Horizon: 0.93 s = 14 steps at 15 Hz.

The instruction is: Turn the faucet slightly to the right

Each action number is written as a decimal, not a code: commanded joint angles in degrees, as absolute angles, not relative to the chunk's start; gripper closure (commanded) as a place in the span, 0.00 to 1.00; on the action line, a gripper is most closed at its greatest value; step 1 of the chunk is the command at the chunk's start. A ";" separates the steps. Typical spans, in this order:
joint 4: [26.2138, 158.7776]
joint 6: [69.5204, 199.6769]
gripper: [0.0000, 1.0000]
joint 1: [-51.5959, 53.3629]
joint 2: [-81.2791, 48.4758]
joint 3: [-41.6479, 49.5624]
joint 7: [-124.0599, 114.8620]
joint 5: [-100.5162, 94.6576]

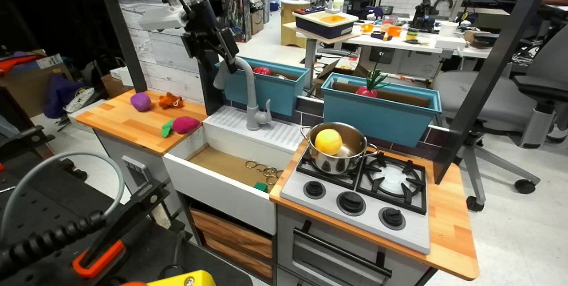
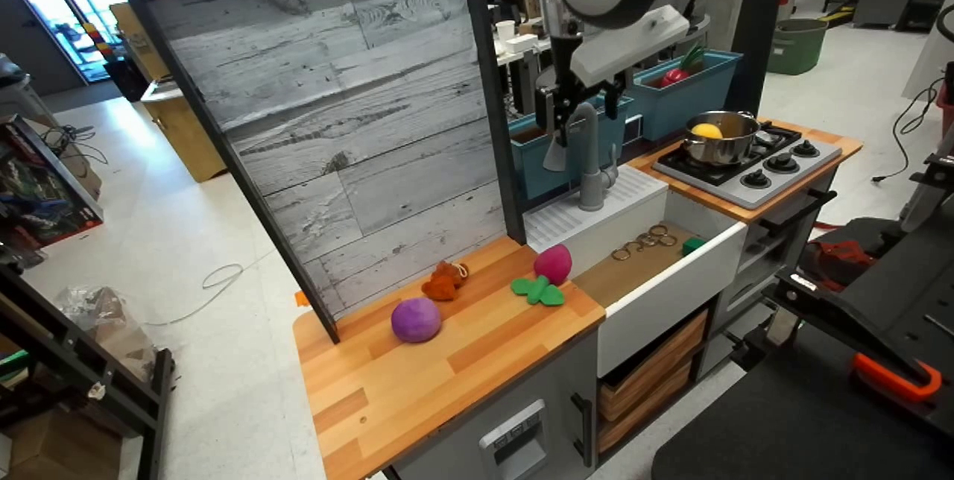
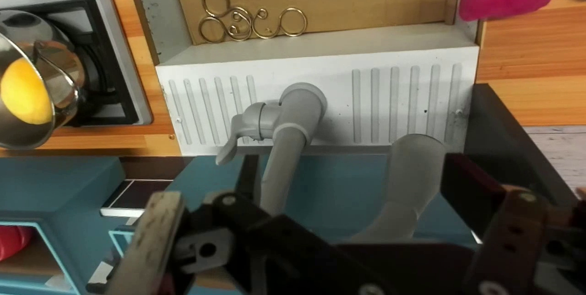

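Observation:
The grey faucet shows in both exterior views (image 1: pixel 251 86) (image 2: pixel 590 174). It stands upright on the white ridged ledge behind the sink, with a curved neck, a flared spout and a small side lever (image 1: pixel 268 110). In the wrist view the faucet (image 3: pixel 300 107) has its neck near the left finger and its spout (image 3: pixel 414 166) near the right finger. My gripper (image 3: pixel 355 171) is open, with its fingers spread on either side of the faucet's upper part. I cannot tell whether a finger touches it. The top of the bend is hidden behind the gripper in the wrist view.
The white sink (image 1: pixel 217 188) holds metal rings and a green block. A steel pot (image 1: pixel 335 161) with a yellow ball stands on the stove. Teal planters (image 1: pixel 377 113) stand behind the faucet. A dark post (image 2: pixel 492 92) rises beside the gripper. Soft toys lie on the wooden counter (image 2: pixel 477 361).

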<state>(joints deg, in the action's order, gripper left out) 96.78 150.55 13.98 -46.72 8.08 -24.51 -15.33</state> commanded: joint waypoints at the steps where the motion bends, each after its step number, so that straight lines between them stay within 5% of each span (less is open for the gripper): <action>1: 93.79 155.25 0.00 17.36 -51.37 11.23 -27.90 -14.85; 7: 92.20 162.02 0.00 22.47 -56.23 15.62 -29.93 -14.66; 8: 91.73 162.87 0.25 23.25 -56.92 16.55 -30.19 -14.48; 9: 91.06 163.55 0.26 24.06 -57.71 17.54 -30.48 -14.32; 14: 88.49 166.03 0.65 26.42 -61.00 20.60 -31.06 -13.21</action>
